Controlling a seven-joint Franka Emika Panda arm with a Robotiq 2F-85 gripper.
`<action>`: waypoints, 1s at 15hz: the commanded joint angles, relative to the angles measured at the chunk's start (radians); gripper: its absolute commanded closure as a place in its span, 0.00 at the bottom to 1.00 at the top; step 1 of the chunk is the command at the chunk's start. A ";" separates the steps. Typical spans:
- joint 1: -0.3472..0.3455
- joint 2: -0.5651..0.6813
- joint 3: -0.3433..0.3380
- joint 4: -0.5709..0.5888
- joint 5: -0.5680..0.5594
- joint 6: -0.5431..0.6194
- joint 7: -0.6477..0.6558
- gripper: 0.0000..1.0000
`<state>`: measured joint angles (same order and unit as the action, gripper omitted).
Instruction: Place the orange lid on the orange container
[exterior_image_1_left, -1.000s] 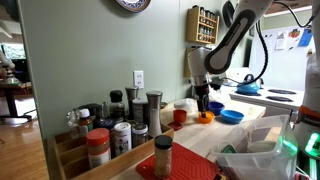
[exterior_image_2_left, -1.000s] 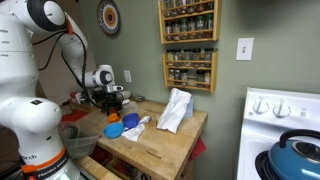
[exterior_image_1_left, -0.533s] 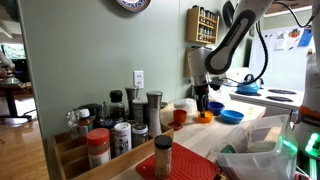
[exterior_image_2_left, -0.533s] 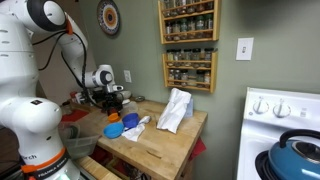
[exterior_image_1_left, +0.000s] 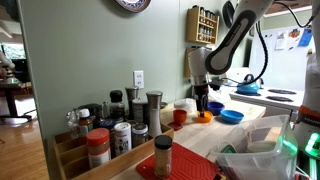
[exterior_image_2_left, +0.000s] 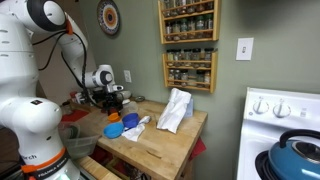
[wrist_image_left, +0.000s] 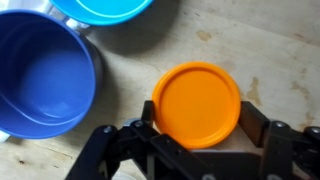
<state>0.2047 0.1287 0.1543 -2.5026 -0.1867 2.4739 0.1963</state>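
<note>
The orange lid (wrist_image_left: 196, 103) is a flat round disc over the wooden counter, seen in the wrist view. My gripper (wrist_image_left: 197, 128) has one finger on each side of it, both touching its rim, shut on it. In both exterior views the gripper (exterior_image_1_left: 203, 104) (exterior_image_2_left: 110, 100) hangs low over an orange shape (exterior_image_1_left: 205, 117) (exterior_image_2_left: 113, 117) on the counter. I cannot tell whether the low orange container lies under the lid; no separate orange dish shows.
A dark blue bowl (wrist_image_left: 40, 75) and a light blue bowl (wrist_image_left: 100, 8) stand close beside the lid. A red-orange cup (exterior_image_1_left: 180, 115), spice jars (exterior_image_1_left: 120, 130), a white cloth (exterior_image_2_left: 175, 108) and a stove with a blue kettle (exterior_image_2_left: 295, 155) are around.
</note>
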 joint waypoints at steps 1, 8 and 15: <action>0.002 -0.019 -0.005 -0.026 -0.027 0.012 0.018 0.40; 0.003 -0.030 -0.006 -0.024 -0.033 0.000 0.021 0.40; 0.001 -0.010 -0.006 -0.018 -0.029 0.013 0.015 0.40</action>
<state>0.2047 0.1220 0.1543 -2.5029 -0.1869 2.4739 0.1963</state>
